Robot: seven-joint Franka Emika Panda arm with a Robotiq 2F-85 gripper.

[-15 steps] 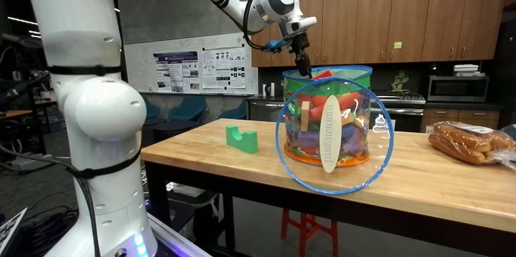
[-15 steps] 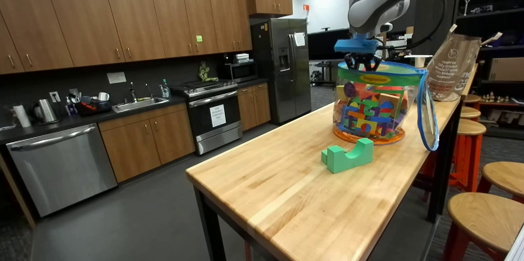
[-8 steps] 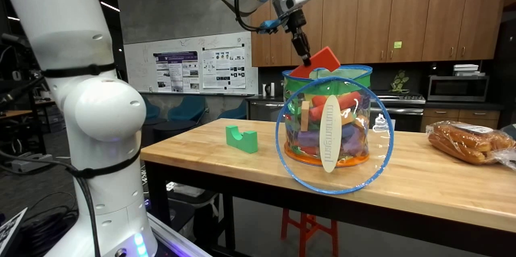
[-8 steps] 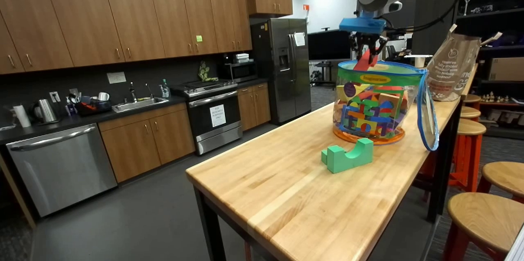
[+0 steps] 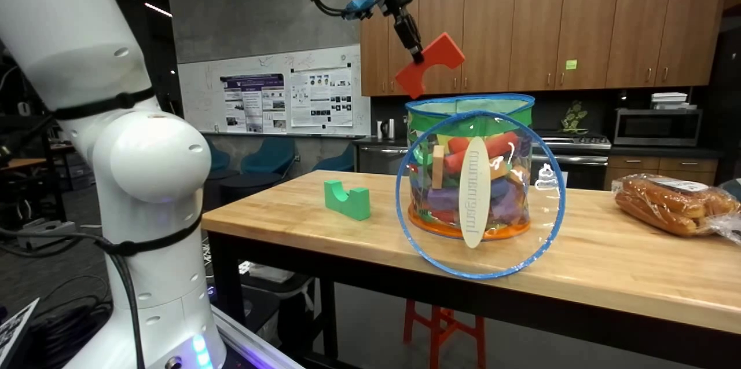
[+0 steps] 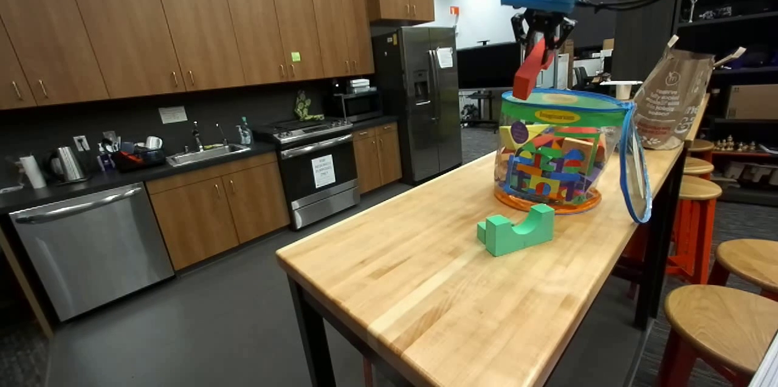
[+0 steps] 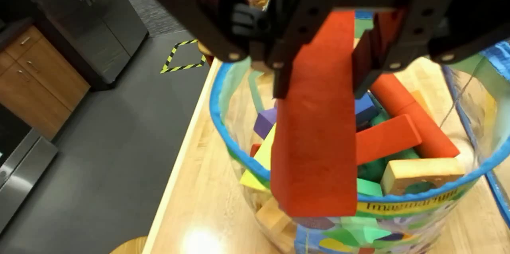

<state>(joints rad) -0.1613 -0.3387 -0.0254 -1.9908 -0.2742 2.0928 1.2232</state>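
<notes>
Exterior view: a tilted, plain red block [image 5: 433, 54] with a rounded notch.

A plain red block [image 7: 318, 138], my black fingers [image 7: 283, 80]
I see a clear tub [image 5: 418, 123] with a blue rim [image 7: 215, 102], green band [image 6: 592, 116], yellow label [image 6: 557, 116] and orange base [image 6: 509, 200]; a green block [image 5: 354, 205]; a table [image 6: 389, 290] in pale tan with darker streaks; grey floor [image 7: 119, 146] bearing yellow-and-black striped tape [image 7: 183, 67]; brown cupboards [image 5: 538, 27] with a yellow-green note [image 5: 571, 64].
</notes>
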